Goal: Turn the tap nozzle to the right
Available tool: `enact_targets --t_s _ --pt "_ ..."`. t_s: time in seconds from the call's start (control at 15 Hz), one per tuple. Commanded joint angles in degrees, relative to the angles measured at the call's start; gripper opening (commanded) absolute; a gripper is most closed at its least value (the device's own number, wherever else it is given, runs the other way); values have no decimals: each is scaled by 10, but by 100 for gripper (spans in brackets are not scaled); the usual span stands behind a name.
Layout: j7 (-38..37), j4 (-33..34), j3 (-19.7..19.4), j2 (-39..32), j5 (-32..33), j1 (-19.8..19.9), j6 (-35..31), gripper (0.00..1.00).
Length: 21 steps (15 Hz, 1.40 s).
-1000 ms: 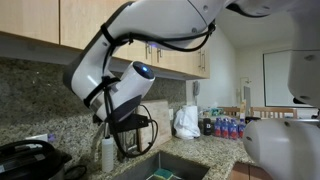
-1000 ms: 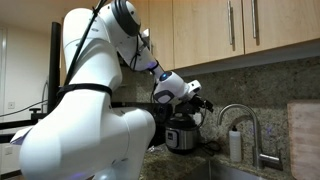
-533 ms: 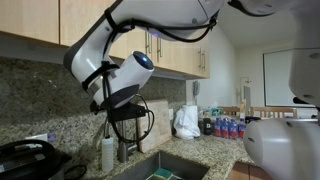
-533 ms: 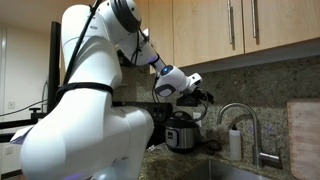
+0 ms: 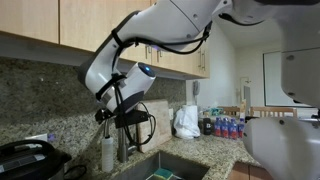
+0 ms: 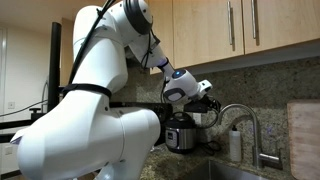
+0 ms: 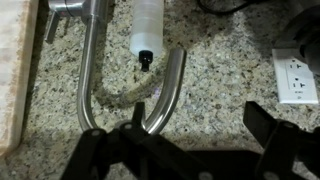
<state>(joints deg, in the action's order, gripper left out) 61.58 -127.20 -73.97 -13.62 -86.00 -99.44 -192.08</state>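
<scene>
The tap nozzle is a brushed-steel gooseneck that arches over the sink. In the wrist view its curved spout runs just beyond the left finger. My gripper is open, with dark fingers spread wide. The top of the arch sits beside the left finger, and the gap between the fingers holds mostly granite backsplash. In an exterior view the gripper hangs just left of the arch's tip. In another exterior view the gripper covers most of the tap.
A small pale soap bottle stands beside the tap base. There is a wall outlet, a pale board, a rice cooker, the sink basin below, and cabinets above.
The gripper has moved toward the tap arch, from already close to it to right beside its top. The tap has not visibly turned.
</scene>
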Motion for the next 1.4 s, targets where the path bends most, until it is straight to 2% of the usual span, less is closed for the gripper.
enact_targets --t_s 0.0,0.4,0.73,0.93,1.0,1.33 --pt "-45 18 22 -71 29 52 101 100" --pt "-220 71 -26 -165 164 60 219 100" --pt "-432 105 -98 -271 250 61 324 100" --pt "-510 115 -132 -300 299 54 394 100" --pt "-567 109 -115 -250 388 58 372 100" --pt "-729 113 -118 -212 577 55 394 100"
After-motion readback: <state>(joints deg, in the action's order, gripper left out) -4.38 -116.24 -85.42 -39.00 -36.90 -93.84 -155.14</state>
